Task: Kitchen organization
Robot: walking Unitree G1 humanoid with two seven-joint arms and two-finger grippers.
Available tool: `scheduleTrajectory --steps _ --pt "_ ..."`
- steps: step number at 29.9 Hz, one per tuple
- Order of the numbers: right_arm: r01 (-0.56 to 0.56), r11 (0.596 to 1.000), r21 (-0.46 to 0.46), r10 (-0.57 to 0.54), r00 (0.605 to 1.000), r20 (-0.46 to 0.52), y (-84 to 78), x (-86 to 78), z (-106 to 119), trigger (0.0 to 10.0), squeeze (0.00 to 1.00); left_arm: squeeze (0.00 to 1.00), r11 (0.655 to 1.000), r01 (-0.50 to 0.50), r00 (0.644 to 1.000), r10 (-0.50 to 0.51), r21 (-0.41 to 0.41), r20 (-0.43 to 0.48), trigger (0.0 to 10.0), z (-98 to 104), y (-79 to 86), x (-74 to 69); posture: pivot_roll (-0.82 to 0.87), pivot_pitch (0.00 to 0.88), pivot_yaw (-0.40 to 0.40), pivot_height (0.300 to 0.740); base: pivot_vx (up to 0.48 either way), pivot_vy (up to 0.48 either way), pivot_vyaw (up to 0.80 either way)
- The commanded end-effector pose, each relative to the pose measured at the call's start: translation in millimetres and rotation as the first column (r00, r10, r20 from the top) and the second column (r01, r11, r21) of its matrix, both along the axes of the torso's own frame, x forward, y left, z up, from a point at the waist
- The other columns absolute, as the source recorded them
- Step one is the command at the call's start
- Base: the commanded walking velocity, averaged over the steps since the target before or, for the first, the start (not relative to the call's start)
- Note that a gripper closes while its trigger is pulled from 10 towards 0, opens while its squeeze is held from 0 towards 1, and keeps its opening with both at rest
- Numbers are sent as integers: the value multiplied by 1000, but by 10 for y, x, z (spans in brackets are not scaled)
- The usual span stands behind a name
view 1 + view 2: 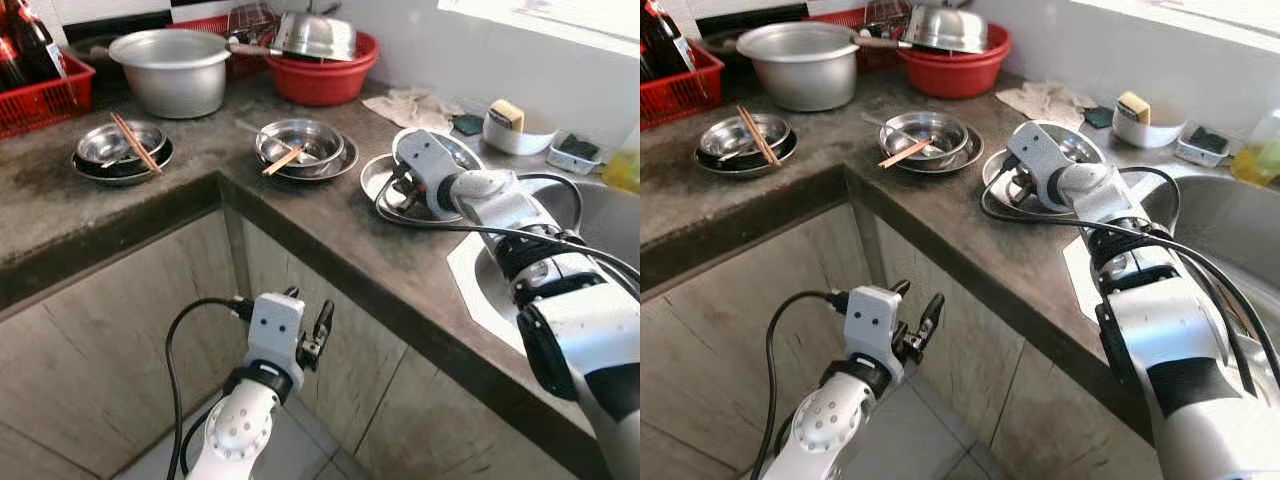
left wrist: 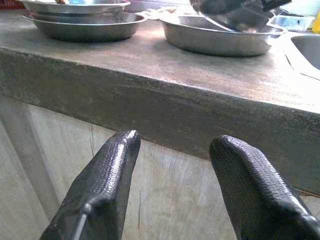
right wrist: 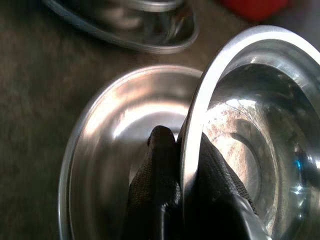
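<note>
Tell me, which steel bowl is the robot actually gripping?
The tilted bowl nearest the sink, pinched at its rim by the right gripper above a plate. The others hold chopsticks.

- Pot (image 1: 177, 68) and basin (image 1: 322, 72) at the counter's (image 1: 330, 225) back edge.
- Chopstick bowls (image 1: 123, 150) at the left and near the middle.
- Sink (image 1: 610, 225) at the right edge.
- Left gripper (image 1: 308, 335) below the front edge.

Glossy steel on the tilted bowl (image 3: 250, 130) and the plate (image 3: 110, 150) beneath. Matt, rough grey stone across the desk (image 1: 300, 215). Shiny red plastic for the basin (image 1: 325, 80). Textured black rubber on the left gripper (image 2: 172, 195) fingers (image 2: 107, 185). Crumpled pale cloth (image 1: 410, 105).
</note>
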State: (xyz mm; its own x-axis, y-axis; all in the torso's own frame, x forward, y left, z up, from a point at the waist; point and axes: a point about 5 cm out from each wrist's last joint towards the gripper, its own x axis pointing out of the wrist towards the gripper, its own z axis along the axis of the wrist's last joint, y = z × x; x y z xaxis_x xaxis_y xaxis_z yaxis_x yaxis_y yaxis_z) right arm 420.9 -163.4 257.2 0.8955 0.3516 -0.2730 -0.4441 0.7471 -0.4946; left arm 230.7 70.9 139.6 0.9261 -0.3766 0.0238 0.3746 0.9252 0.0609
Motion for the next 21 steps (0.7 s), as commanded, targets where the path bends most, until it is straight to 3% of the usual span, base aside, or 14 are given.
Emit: scheduleTrajectory --steps 1,2,5,8,11,14,16,19,20,21 --pt "-15 999 48 11 997 74 35 4 116 0 0 0 1000 2 1000 -2 -2 11 10000 17 -29 1 20 50 -76 740 0 0 0" --pt "-20 997 77 11 994 107 48 0 142 0 0 0 1000 3 1000 -3 -2 10 10000 14 -26 9 20 47 -76 740 0 0 0" --pt "-33 957 290 -58 951 302 98 -67 329 0 0 0 1000 5 1000 -5 -1 9 10000 7 -8 51 17 29 -66 740 0 0 0" --pt "-42 942 332 -86 928 361 108 -122 370 0 0 0 1000 7 1000 -7 -1 10 10000 6 -7 60 17 26 -65 740 0 0 0" --pt "-38 918 394 -157 879 451 109 -270 384 0 0 0 1000 11 1000 -11 -2 18 10000 17 -4 84 16 18 -53 740 0 0 0" --pt "-11 865 502 -276 826 493 77 -495 308 0 0 0 1000 10 1000 -10 -10 27 10000 36 3 114 5 11 -40 740 0 0 0" --pt "-4 853 521 -302 811 501 69 -560 278 0 0 0 1000 9 1000 -8 -16 29 10000 43 4 122 5 11 -40 740 0 0 0" --pt "56 786 615 -421 777 468 35 -908 37 0 0 0 1000 19 999 -18 -14 44 10000 76 -11 151 -7 0 -23 740 0 0 0" --pt "73 781 620 -443 764 468 16 -987 -8 0 0 0 1000 23 999 -22 -7 49 10000 81 -17 162 -10 0 -24 740 0 0 0" --pt "94 787 610 -456 755 471 -1 -1062 -45 4980 0 0 1000 30 998 -30 -8 56 10000 91 -26 175 -15 0 -22 740 0 0 0"
